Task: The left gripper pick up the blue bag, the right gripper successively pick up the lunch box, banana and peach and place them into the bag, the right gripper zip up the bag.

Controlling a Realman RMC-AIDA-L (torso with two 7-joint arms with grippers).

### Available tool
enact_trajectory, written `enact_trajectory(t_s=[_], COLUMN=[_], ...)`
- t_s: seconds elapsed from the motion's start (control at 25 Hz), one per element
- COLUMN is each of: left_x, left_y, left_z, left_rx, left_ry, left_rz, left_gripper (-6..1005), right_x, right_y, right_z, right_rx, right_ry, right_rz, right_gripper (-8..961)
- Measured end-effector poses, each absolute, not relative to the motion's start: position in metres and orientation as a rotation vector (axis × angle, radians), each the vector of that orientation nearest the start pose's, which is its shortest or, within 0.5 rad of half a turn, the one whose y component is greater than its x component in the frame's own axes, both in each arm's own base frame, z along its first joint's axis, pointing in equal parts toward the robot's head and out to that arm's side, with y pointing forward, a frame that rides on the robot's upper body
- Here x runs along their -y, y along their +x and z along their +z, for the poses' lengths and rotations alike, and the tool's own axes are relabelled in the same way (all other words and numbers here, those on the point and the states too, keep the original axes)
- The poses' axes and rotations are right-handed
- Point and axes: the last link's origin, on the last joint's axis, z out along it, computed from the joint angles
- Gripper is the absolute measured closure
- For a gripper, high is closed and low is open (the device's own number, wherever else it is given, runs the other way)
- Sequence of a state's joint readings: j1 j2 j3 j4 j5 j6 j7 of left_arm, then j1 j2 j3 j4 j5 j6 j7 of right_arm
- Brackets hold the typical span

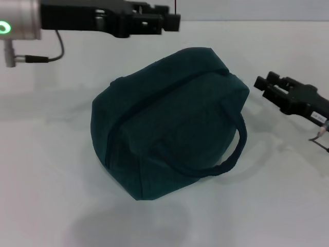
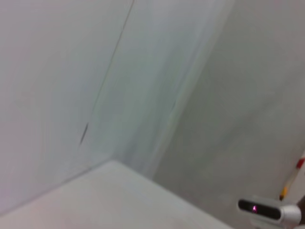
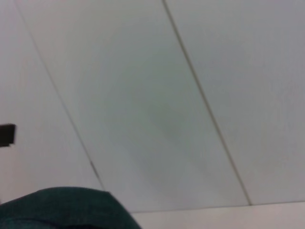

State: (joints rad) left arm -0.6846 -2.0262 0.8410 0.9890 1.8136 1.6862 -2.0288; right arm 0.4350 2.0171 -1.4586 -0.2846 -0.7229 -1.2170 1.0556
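The dark teal fabric bag (image 1: 169, 123) is sitting closed, hiding its inside. Behind it, the left gripper (image 1: 172, 20) is holding nothing; beside it, the right gripper (image 1: 263, 85) too.

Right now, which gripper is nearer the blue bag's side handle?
Right. The right gripper sits just beside the blue bag, near the handle; the left gripper hovers above its far end.

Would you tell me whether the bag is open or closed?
Closed: the bag shows no opening or lining, only a seam line across the top.
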Motion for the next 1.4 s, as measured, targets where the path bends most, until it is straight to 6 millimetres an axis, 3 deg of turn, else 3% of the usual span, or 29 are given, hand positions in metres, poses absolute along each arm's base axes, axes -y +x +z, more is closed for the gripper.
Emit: enact_trajectory(t_s=[0.24, 0.44, 0.56, 0.8, 1.04, 1.4], left_x=[-0.356, -0.334, -0.317, -0.275, -0.251, -0.234], left_y=[-0.161, -0.190, -0.209, -0.243, -0.272, -0.288], left_z=[0.082, 0.092, 0.093, 0.079, 0.070, 0.058], left_rx=[0.653, 0.611, 0.562, 0.504, 0.526, 0.536], left_ry=[-2.788, -2.696, -2.670, -2.683, -2.609, -2.579], left_rz=[-1.051, -1.144, -1.156, -1.192, -1.275, -1.266], left_gripper=[488, 346, 324, 310, 311, 313], right_x=[-0.324, -0.312, -0.304, -0.303, -0.310, -0.326], right_y=[0.294, 0.289, 0.274, 0.247, 0.208, 0.168], right_z=[-0.006, 0.027, 0.057, 0.078, 0.073, 0.014], right_rx=[-0.790, -0.635, -0.458, -0.310, -0.212, -0.175], right_ry=[-2.084, -2.069, -2.199, -2.490, -2.805, -3.137], right_rz=[1.123, 1.273, 1.382, 1.378, 1.231, 0.927], right_gripper=[398, 293, 231, 160, 156, 156])
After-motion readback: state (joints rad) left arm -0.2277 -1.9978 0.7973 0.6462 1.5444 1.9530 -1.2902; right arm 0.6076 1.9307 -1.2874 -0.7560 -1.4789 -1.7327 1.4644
